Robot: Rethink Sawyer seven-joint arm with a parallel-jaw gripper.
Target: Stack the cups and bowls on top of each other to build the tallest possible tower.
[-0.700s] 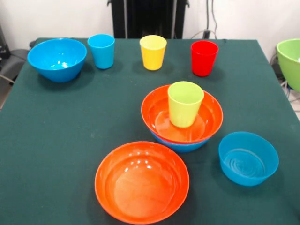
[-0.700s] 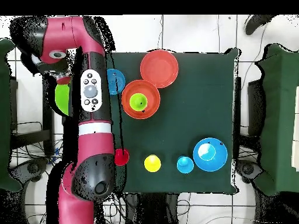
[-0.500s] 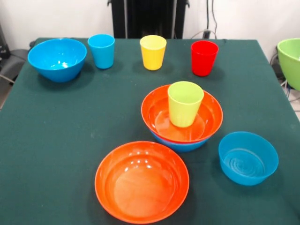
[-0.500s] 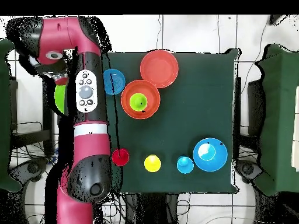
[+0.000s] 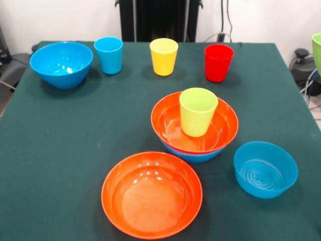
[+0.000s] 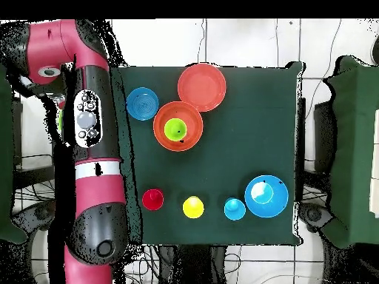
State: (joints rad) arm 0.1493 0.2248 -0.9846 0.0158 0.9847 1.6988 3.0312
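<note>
**Green bowl carried further off the counter's side**

The fingers, under the arm [image 6: 87, 126], are clamped on the bowl they carry. What has changed is the lime green bowl [image 5: 317, 50]: half a second ago much of it showed beyond the counter's [image 5: 75, 130] side edge, and now only a sliver does. The arm has swung outward with it, away from the tower.

We judge the tower no taller. It is a green cup [image 5: 198, 111] upright in an orange bowl [image 5: 170, 125] nested on a blue bowl [image 5: 193, 155], mid-counter.

Just beside it sit the second orange bowl [image 5: 152, 195] and a small blue bowl [image 5: 266, 169]. The blue cup [image 5: 108, 54], yellow cup [image 5: 163, 56], red cup [image 5: 218, 62] and deep blue bowl [image 5: 61, 63] line the robot's edge, well apart from the tower; nothing blocks it
</note>
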